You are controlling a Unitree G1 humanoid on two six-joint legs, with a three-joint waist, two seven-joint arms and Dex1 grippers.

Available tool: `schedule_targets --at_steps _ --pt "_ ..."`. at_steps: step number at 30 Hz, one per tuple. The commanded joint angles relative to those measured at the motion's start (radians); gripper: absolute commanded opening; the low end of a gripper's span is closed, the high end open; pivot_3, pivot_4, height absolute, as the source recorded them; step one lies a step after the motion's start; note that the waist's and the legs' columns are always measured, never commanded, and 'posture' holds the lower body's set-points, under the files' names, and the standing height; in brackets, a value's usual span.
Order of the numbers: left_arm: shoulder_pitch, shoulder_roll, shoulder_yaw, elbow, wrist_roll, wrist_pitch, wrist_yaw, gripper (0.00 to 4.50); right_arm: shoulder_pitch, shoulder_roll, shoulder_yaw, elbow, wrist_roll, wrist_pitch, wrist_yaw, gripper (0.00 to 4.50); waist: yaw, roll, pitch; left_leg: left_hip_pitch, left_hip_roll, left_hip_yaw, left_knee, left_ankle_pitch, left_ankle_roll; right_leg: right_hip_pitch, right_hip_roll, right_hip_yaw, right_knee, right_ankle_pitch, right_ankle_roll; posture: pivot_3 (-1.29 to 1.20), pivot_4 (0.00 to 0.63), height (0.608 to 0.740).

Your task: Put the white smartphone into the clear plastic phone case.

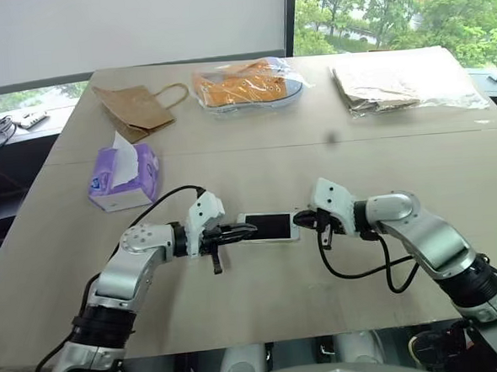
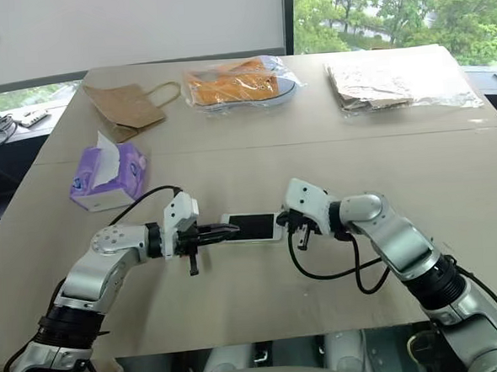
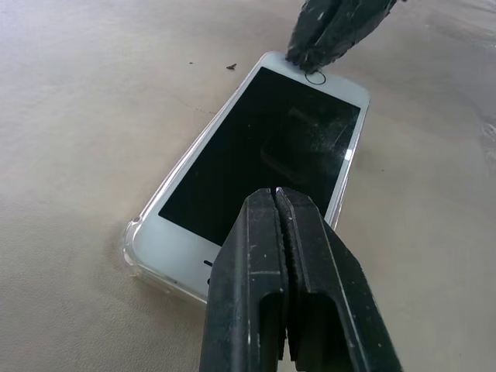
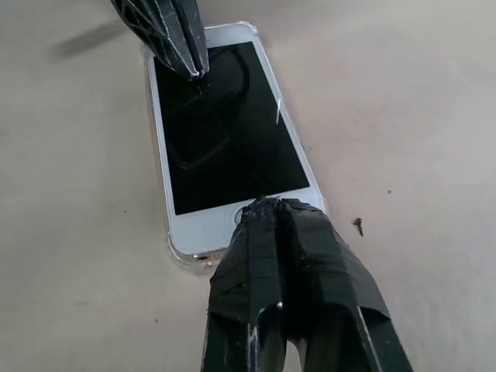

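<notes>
hidden: black fingers (image 3: 291, 287) are covering one end of the white smartphone (image 3: 263, 155) | unclear: clear plastic phone case (image 3: 133, 252) is showing only as a glossy rim

No text, label or number can be read anywhere.

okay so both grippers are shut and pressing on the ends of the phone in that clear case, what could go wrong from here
1. The closed black left gripper and right gripper bear on opposite ends of the white smartphone; uneven pressure could pop one end out of the clear plastic phone case.
2. The phone and case could skid on the smooth beige table.
</notes>
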Motion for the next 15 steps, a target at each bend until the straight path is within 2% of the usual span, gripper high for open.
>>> schedule_targets --at_steps 1,8,15 --pt "0.032 0.012 -0.008 0.020 0.040 0.023 0.028 0.07 -0.029 -0.006 0.040 0.023 -0.019 0.015 0.025 0.00 0.000 0.000 -0.001 0.000 0.000 0.000 0.000 0.000 0.000 0.000 0.000 0.000 0.000 0.000 0.000 0.00 0.150 0.740" --pt "0.049 0.007 -0.005 0.011 0.038 0.017 0.047 0.07 -0.072 0.000 0.103 0.094 -0.014 0.124 0.073 0.00 -0.001 0.000 -0.003 0.014 0.000 0.001 -0.004 0.000 0.000 0.011 -0.002 0.000 0.000 -0.004 -0.002 0.00 0.150 0.740" --pt "0.068 -0.006 -0.008 -0.006 0.034 0.014 0.069 0.07 -0.113 0.044 0.159 0.199 -0.014 0.244 0.083 0.00 -0.004 0.001 -0.016 0.016 0.001 0.001 -0.004 0.000 0.000 0.013 -0.005 0.000 0.000 -0.004 -0.003 0.00 0.150 0.740"
